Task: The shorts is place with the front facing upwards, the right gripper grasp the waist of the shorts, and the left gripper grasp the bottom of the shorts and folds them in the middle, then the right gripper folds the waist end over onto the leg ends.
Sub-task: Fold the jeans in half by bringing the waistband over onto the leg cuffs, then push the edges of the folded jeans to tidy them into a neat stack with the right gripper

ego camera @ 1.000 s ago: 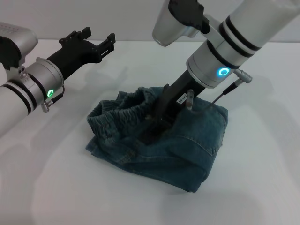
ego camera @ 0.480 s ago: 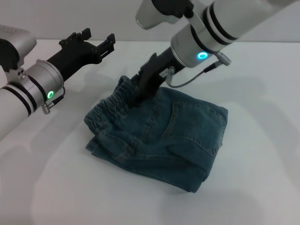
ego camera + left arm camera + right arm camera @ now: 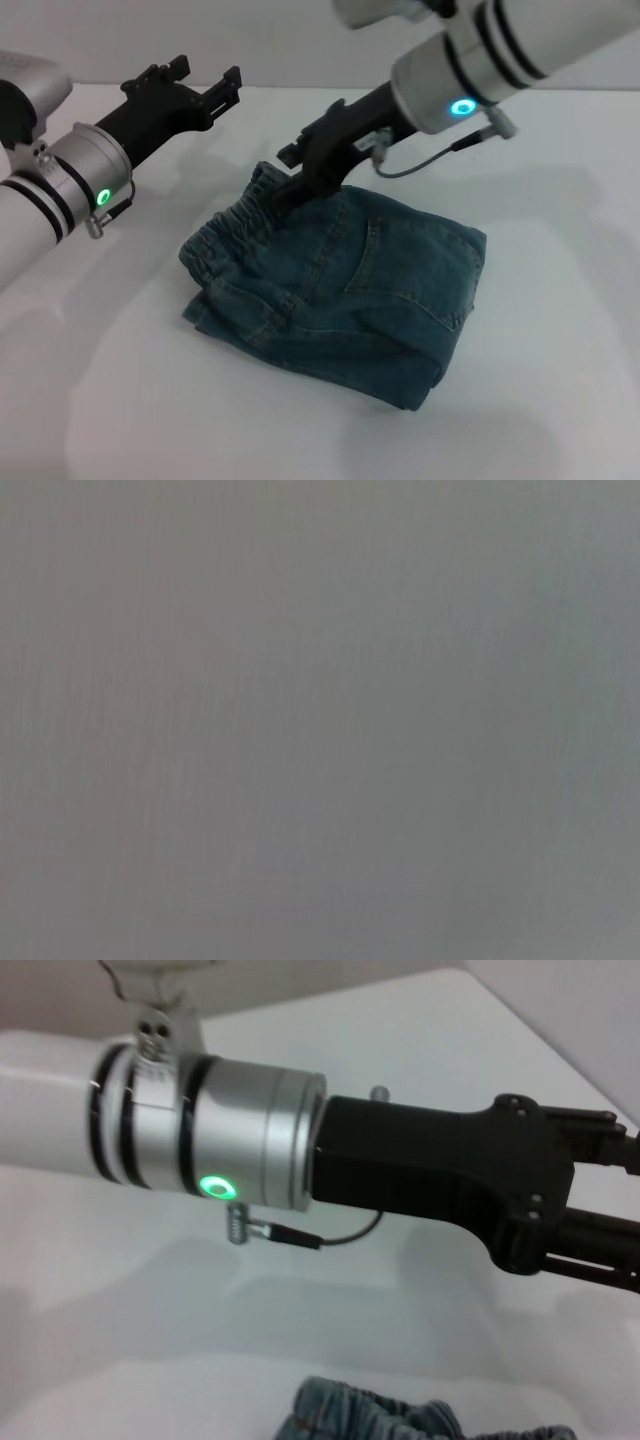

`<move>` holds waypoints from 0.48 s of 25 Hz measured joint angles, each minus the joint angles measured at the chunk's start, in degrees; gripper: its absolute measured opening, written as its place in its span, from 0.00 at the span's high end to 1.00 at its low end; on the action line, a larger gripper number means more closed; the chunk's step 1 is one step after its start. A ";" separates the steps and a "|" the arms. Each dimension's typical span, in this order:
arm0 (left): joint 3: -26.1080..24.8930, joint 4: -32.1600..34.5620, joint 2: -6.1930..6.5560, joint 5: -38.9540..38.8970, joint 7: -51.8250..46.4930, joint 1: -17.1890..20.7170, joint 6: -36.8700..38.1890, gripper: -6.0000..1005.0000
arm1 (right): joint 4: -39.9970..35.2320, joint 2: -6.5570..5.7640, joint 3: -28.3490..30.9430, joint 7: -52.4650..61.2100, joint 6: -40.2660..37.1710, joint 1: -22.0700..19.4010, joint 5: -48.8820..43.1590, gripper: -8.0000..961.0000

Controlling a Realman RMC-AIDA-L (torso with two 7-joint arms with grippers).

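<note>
Head view: folded denim shorts [image 3: 340, 300] lie in a compact bundle at the centre of a white bench [image 3: 560, 400], the puckered elastic waist [image 3: 235, 225] on top along the bundle's upper-left edge. The leg ends are hidden under the fold. The right end effector [image 3: 290, 190], on a silver arm with a cyan ring [image 3: 462, 107], reaches in from the upper right, and its slim black fingers come down at the upper end of the waist; whether they grip the cloth or merely touch it cannot be told. The left end effector [image 3: 205, 85], black and two-pronged, hangs in the upper left of the frame, above the bench and well apart from the shorts, its prongs set wide with nothing between them. A green light [image 3: 103, 197] glows on its silver arm near the left edge.

Left wrist view: the frame is a flat, featureless grey; nothing can be made out.

Right wrist view: the left arm's silver cylinder, with its green light [image 3: 217, 1186], crosses the frame from the left, and the black body of the left end effector [image 3: 470, 1175] stretches to the right edge, where its prongs run out of the picture. A strip of the shorts' ruffled waist [image 3: 400, 1415] shows along the lower edge, with the white bench [image 3: 120, 1290] below the arm.
</note>
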 joint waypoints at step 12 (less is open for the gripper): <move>1.70 0.69 0.49 0.55 -4.53 1.34 7.32 0.25 | -5.57 -1.13 17.44 -2.49 3.61 -14.16 -0.07 0.39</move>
